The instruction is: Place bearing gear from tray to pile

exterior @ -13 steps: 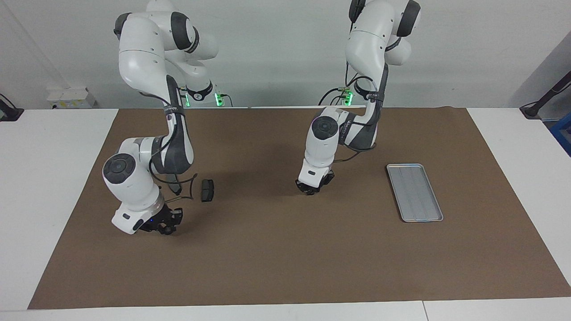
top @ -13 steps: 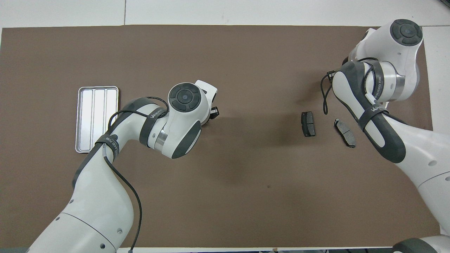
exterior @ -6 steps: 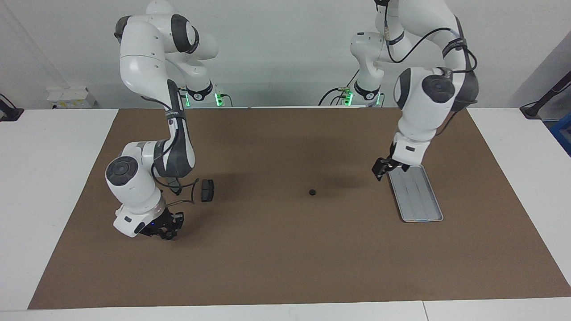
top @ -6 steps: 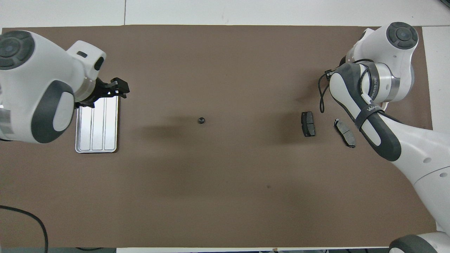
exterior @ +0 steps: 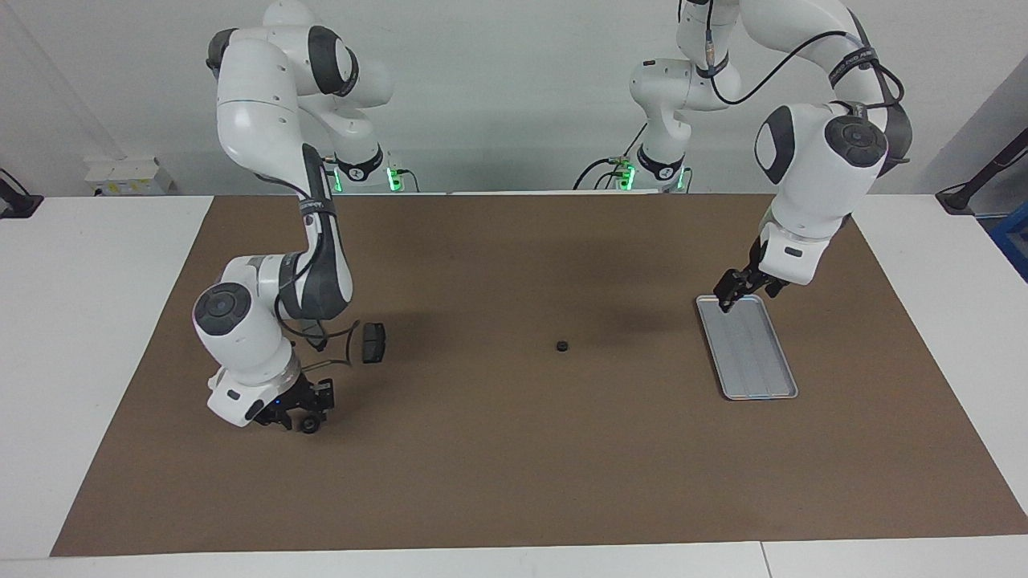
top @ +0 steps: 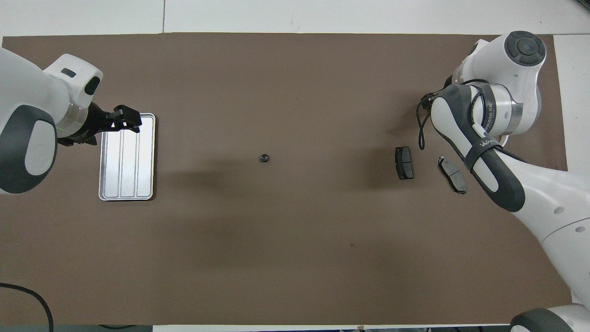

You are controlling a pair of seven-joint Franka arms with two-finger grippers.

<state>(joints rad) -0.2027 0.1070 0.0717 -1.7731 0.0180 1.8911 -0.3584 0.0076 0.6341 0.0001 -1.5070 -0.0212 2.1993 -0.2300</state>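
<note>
A brown mat (exterior: 514, 482) covers most of the white surface (exterior: 96, 321) and fills most of both frames.

The right arm bends low at its own end of the mat. In the facing view the right gripper (exterior: 303, 416) hangs just above the mat in the lower half of the frame. The overhead view hides it under the arm's wrist. A small dark round part (exterior: 310, 426) sits at its tips, and I cannot tell whether the fingers (exterior: 291, 414) grip it or stand clear of it.

The left arm reaches down in the middle band of the frame. Its left gripper (exterior: 729, 295) (top: 127, 119) is over the end of the tray (exterior: 759, 361) (top: 126, 184) that lies higher in the facing view. The gripper is open. The ridged silver tray lies at the left arm's end of the mat with nothing in it.

The overhead view shows two dark brake pads side by side at mid-height, one brake pad (exterior: 373, 343) (top: 404, 163) clear of the arm. The other pad (top: 452, 174) lies at the arm's edge and is mostly hidden in the facing view.

The bearing gear (exterior: 562, 347) (top: 263, 158) lies alone on the mat near the centre of both frames, between the tray and the pads and well apart from both.
</note>
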